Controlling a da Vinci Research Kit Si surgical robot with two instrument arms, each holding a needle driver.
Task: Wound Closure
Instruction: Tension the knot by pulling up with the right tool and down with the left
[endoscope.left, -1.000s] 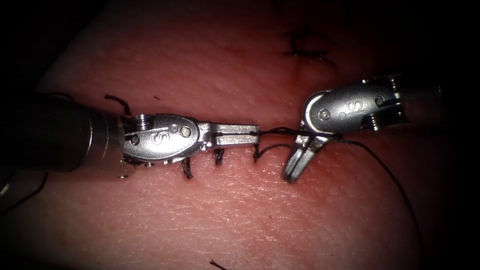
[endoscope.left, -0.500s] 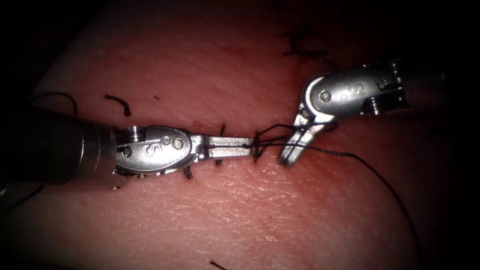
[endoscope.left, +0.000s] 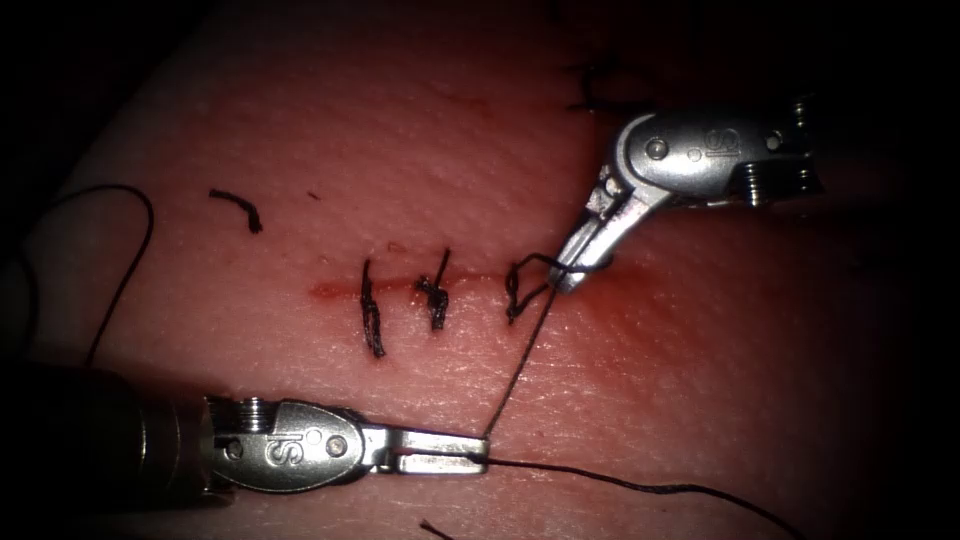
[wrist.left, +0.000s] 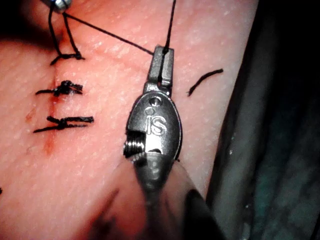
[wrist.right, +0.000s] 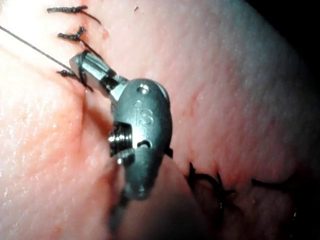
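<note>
The tissue (endoscope.left: 640, 400) has a level cut (endoscope.left: 330, 290) crossed by three dark stitches; the third stitch (endoscope.left: 514, 292) lies at its right part. My left tool (endoscope.left: 478, 462) sits below the cut, jaws shut on the thread (endoscope.left: 515, 375), which rises taut to the third stitch. A second strand (endoscope.left: 640, 487) trails right from the jaws. My right tool (endoscope.left: 568, 278) reaches down from the upper right, jaws shut on the thread's short end beside that stitch. In the left wrist view, the left tool (wrist.left: 162, 55) pinches the thread (wrist.left: 110, 35). The right tool (wrist.right: 85, 65) sits on the stitch line.
A separate stitch (endoscope.left: 600, 95) sits above the right tool. Loose cut ends of thread lie at the upper left (endoscope.left: 238, 205) and near the bottom edge (endoscope.left: 430, 525). A long thread loop (endoscope.left: 135, 230) curves along the left side. Red fluid stains the cut.
My left tool has moved from over the cut down towards the near edge, drawing the thread taut from the third stitch. The right tool has risen a little and holds the short end.
</note>
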